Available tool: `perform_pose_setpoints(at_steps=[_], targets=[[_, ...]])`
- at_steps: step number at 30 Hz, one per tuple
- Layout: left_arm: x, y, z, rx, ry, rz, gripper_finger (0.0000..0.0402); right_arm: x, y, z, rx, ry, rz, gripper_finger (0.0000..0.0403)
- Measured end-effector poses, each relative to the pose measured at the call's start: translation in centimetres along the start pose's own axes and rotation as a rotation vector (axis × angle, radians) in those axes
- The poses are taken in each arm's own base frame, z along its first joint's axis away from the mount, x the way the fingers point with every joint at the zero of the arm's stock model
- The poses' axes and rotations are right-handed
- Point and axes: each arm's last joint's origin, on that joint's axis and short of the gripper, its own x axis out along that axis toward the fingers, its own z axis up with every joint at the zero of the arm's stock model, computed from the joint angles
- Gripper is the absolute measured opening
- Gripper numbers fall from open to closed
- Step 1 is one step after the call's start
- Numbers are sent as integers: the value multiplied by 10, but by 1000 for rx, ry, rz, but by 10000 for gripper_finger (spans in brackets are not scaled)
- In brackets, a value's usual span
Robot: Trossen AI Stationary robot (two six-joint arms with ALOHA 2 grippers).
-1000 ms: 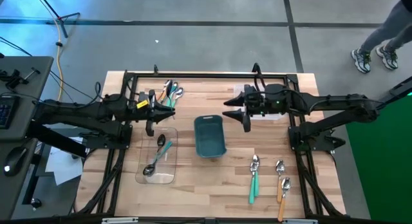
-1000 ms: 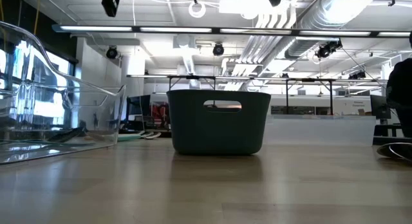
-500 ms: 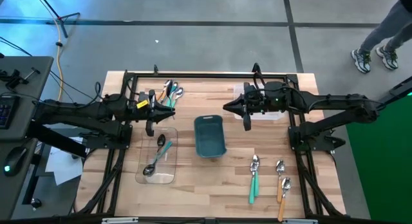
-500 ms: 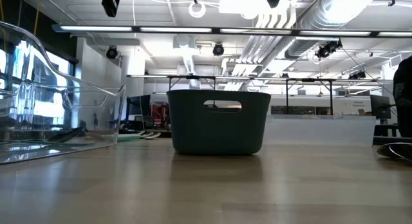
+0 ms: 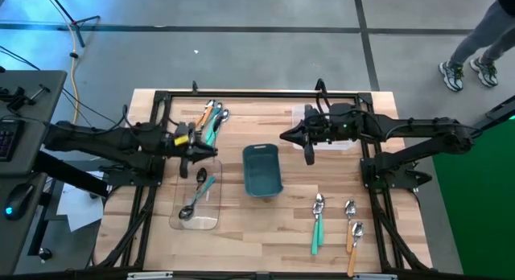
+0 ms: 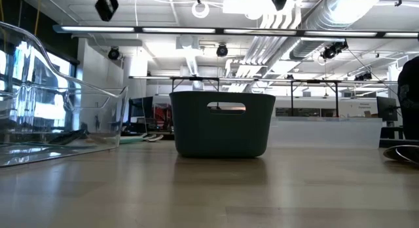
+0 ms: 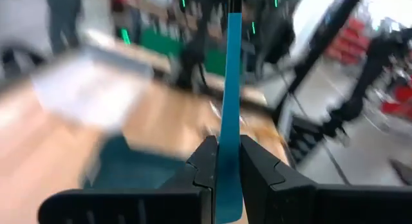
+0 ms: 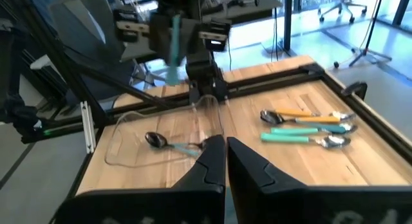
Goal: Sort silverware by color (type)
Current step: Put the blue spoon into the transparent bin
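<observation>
Silverware status: a teal-handled spoon (image 7: 230, 95) is clamped by its handle in my left tool (image 5: 195, 143), fingers (image 7: 205, 161) pressed on both sides of it, held above the clear plastic tray (image 5: 199, 201). In that tray lie one dark spoon (image 5: 191, 201) and one teal-handled spoon (image 5: 204, 186). A mixed bunch of orange and teal spoons (image 5: 211, 117) lies at the bench's far left, just behind my left arm. Near right of the bench: two teal-handled spoons (image 5: 317, 224) and two orange-handled spoons (image 5: 352, 228), side by side.

My right tool (image 5: 306, 145) is closed on nothing, hanging beside the teal rectangular plastic bin (image 5: 262, 170) at mid-bench.

Bench (image 5: 265, 248) is pale wood planks; grey floor around it; a person's legs (image 5: 475, 55) at far right. No readable writing.
</observation>
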Motion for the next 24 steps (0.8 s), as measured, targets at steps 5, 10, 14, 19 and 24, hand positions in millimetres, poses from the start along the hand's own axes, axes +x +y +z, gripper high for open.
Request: perform_pose_setpoints(at_steps=[5, 10, 14, 19, 24], targets=[[-16, -18, -17, -185, 359, 29, 24, 0, -1, -6, 25, 59, -18, 0], [-25, -39, -45, -353, 625, 86, 24, 0, -2, -8, 24, 81, -41, 0], [-21, -50, -71, -411, 760, 265, 24, 0, -3, -8, 14, 80, -75, 0], [-8, -56, -97, -471, 805, 518, 24, 0, -3, -9, 7, 82, -79, 0], [8, -62, -113, -518, 820, 595, 24, 2, -4, -11, -4, 100, -81, 0]])
